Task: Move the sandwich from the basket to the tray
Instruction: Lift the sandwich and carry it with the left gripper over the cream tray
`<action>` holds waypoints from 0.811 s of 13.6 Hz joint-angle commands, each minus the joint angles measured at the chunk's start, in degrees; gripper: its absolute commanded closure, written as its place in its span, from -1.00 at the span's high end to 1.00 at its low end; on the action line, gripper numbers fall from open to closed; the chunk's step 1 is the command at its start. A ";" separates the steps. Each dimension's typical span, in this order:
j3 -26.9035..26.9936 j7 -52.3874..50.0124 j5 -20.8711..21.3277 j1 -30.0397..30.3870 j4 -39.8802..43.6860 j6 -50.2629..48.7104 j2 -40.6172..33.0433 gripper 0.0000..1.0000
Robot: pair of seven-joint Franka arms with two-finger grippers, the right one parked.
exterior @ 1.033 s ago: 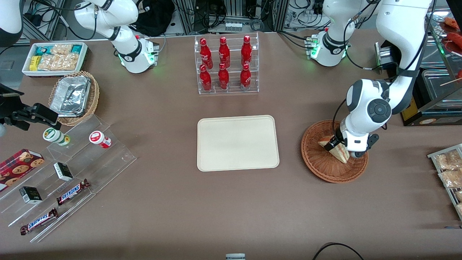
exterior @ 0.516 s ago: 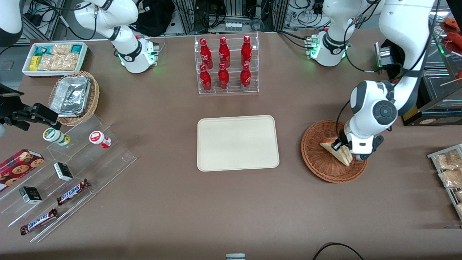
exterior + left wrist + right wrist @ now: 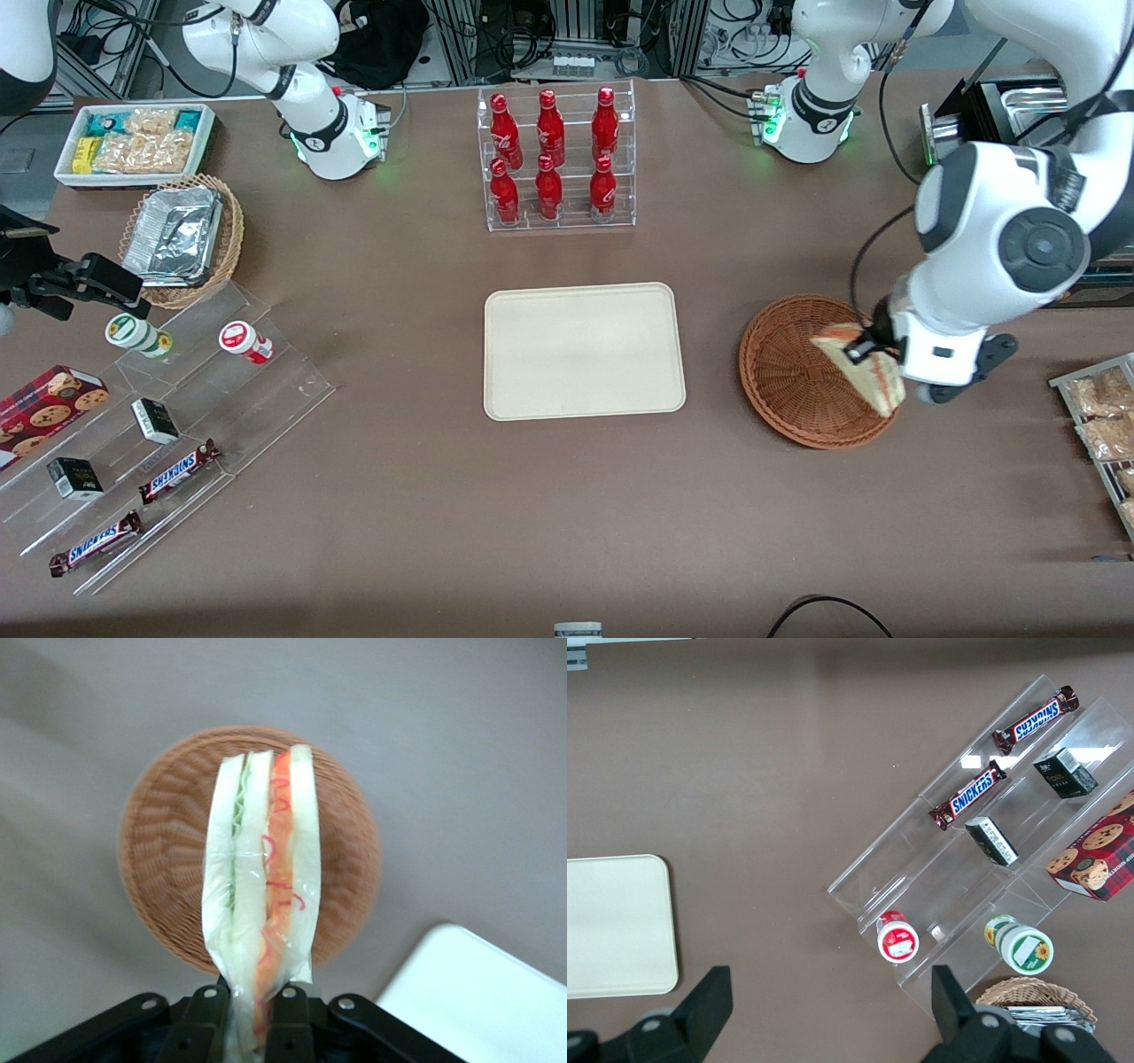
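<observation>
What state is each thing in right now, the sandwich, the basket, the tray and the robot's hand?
sandwich: wrapped in clear film, lifted clear above the basket, held by one end.
basket: holds nothing now.
tray: bare, nothing on it yet.
hand: shut on the sandwich, raised over the basket's edge nearer the working arm's end.

Even overhead light, soft shadows; wrist view shows the basket blurred, glare on clear shelves.

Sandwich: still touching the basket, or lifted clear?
Apart. Left wrist view shows the sandwich held in the shut gripper, hanging well above the basket.
</observation>
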 commanded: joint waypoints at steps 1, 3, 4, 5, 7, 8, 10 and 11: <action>0.08 0.97 0.04 -8.38 3.71 -0.55 4.80 -0.75; -0.09 0.98 -0.83 -13.48 4.85 3.47 7.69 -0.77; -0.10 0.72 -0.84 -16.64 5.03 4.54 9.28 -0.77; -0.10 0.19 -0.75 -19.45 5.81 6.12 11.12 -0.76; -0.10 -2.78 -0.22 -23.86 7.75 9.20 14.55 -0.73; -0.10 -2.97 -0.22 -25.27 8.36 11.21 16.13 -0.76; -0.01 -2.45 0.30 -28.17 10.03 14.30 19.65 -0.77; -0.01 -2.45 1.61 -29.23 10.56 14.74 21.06 -0.77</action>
